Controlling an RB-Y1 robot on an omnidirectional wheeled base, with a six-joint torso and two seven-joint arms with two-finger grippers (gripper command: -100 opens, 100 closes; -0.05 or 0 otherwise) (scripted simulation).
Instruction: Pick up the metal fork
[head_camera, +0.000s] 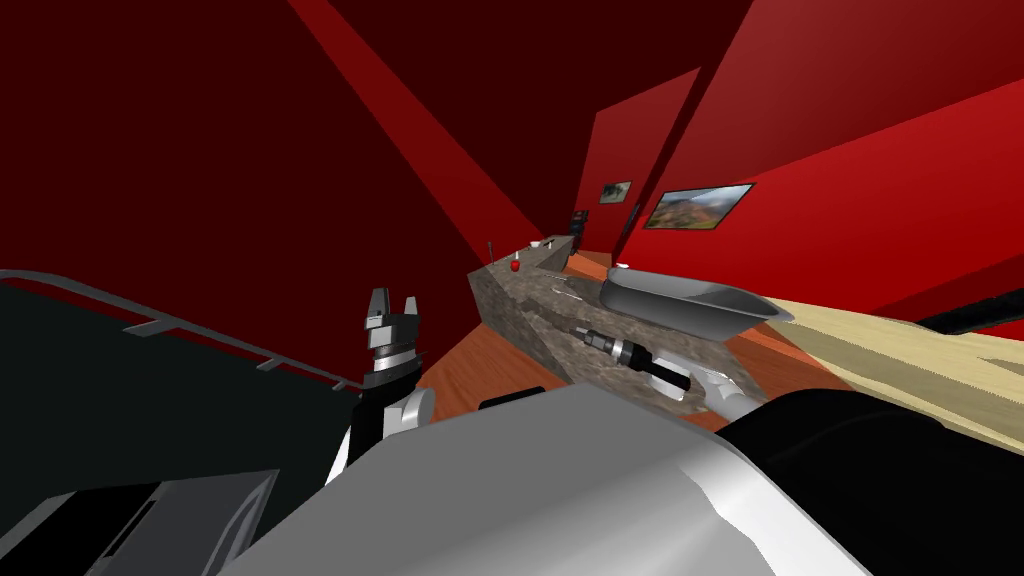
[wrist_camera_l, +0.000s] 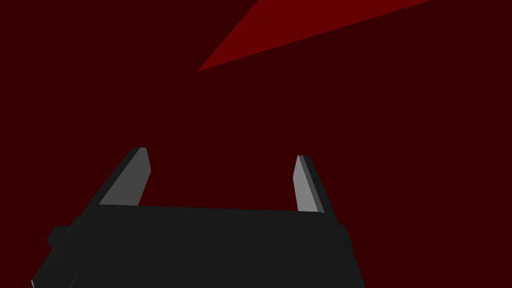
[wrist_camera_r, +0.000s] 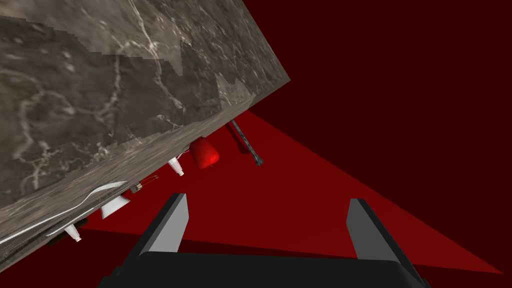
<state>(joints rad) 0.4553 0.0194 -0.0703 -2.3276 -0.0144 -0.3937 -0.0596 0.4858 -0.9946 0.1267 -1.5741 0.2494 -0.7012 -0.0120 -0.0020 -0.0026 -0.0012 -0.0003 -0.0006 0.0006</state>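
The left arm stood upright beside the chest, wrist straight, and the left gripper (head_camera: 394, 296) pointed up at a dark red wall. Its two fingers (wrist_camera_l: 135, 177) were spread wide, with nothing between them.

Right of it ran the counter (head_camera: 520, 305), a long slab with a grey-brown marbled top that led away toward the far wall. Small things sat along its far end: a red rounded thing (wrist_camera_r: 204, 152), a dark rod (wrist_camera_r: 245, 142) and a few white cups (wrist_camera_r: 115, 206). A grey basin (head_camera: 690, 300) showed at the counter's right side.

The right arm reached forward, low over the near end of the counter, with its forearm stretched out in line with the slab. The right gripper (wrist_camera_r: 268, 200) was just off the counter's edge, aimed along the slab's length. Its fingers (wrist_camera_r: 170, 225) were fully apart and held nothing.

The fork (wrist_camera_r: 107, 187), thin and silvery, lay flat on the counter top close to that edge. It lay near the right gripper but to one side of it, outside the gap between the fingers.
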